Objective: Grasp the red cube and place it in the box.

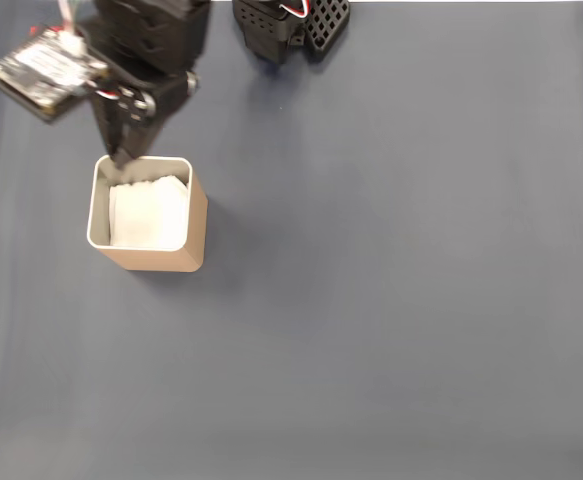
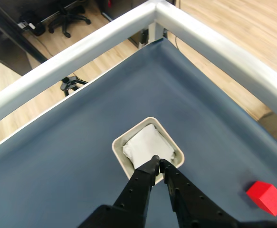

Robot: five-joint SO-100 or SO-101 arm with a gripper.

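Fixed view from above and wrist view of a single arm over a dark blue table cover (image 1: 401, 300). The gripper (image 2: 157, 161) hangs above the near edge of the box (image 2: 120, 151), a tan square container with a pale rim and a white lining; its two black fingers meet at the tips, with nothing between them. In the fixed view the gripper (image 1: 121, 158) sits at the upper rim of the box (image 1: 197, 228), beneath the arm's black body. The red cube (image 2: 266, 197) rests on the cover, outside the box and well apart from it, at the lower right of the wrist view, to the right of the fingers and farther from the camera than their tips. The cube is therefore not yet grasped. The coming move, judged from this layout, calls for the gripper to swing away from the box towards that right side, part its fingers, and descend over the cube. A metal table frame (image 2: 214, 45) borders the cover.
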